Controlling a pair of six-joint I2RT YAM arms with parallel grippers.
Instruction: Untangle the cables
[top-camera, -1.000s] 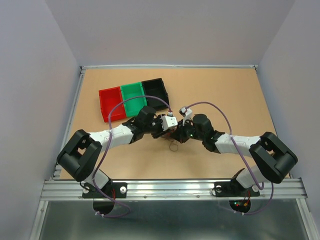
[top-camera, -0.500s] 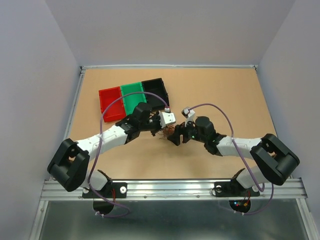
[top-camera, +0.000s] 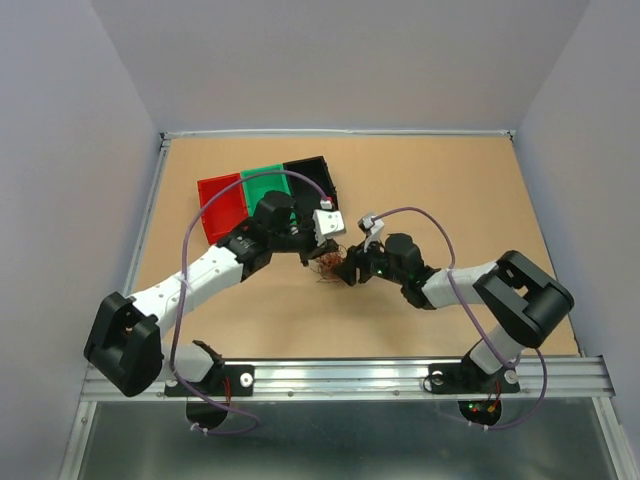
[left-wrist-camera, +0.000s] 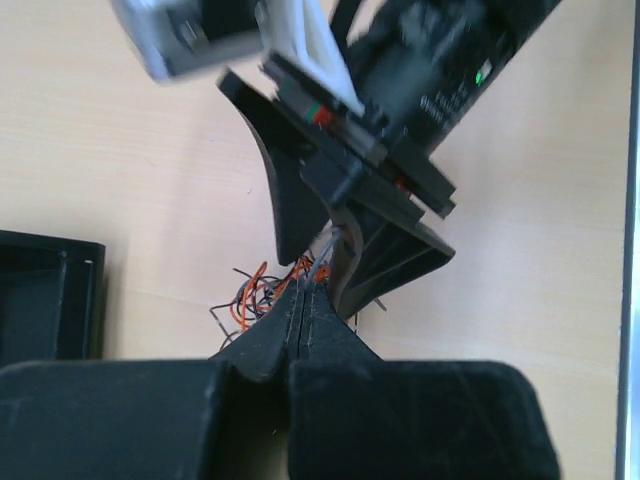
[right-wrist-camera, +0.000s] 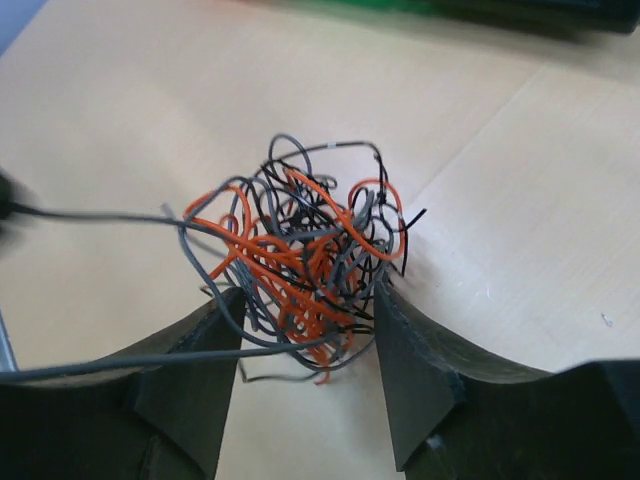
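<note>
Inward: left arm (top-camera: 195, 280), right arm (top-camera: 455, 285), cables (top-camera: 325, 262).

From above, the cables (top-camera: 327, 262) were a tiny reddish speck, strands impossible to separate. Left wrist camera: the left tool (left-wrist-camera: 303, 298) covered much of the clump, and a black bin (left-wrist-camera: 45, 295) was cropped at the edge. Right wrist camera: two grey strands ran off left, and the green bin (right-wrist-camera: 400, 8) was blurred up top.
</note>
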